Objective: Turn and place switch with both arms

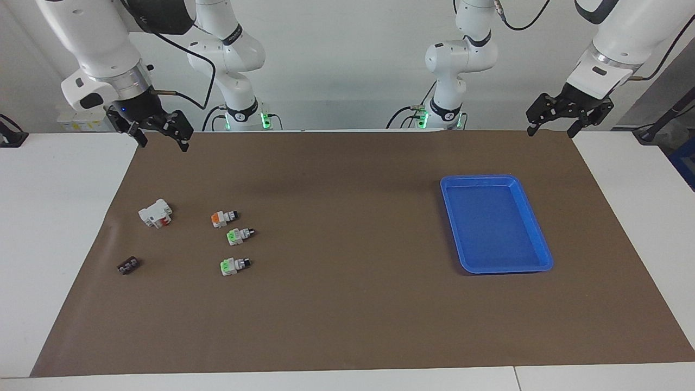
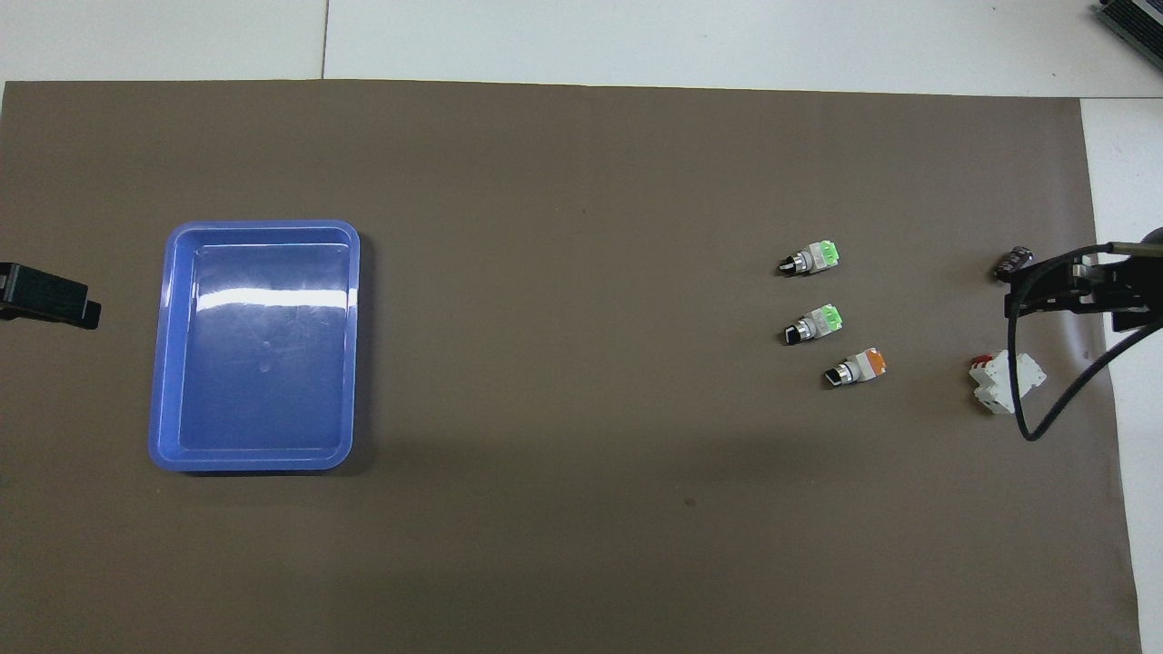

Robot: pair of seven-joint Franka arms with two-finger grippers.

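The switch (image 1: 224,218) lies on the counter (image 1: 347,304) toward the right arm's end, nearest the robots of three switches in a row. The tray (image 1: 535,228) sits well apart, toward the left arm's end.

switch (image 1: 224,218) (image 2: 856,367) | orange end, black-tipped knob | lying on its side, on mat

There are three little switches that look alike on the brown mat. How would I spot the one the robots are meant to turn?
Start at the blue tray, then look along the brown mat toward the right arm's end, where three small switches sit in a row. The switch is the one nearest the robots. Its end is orange, while its two neighbours have green ends.
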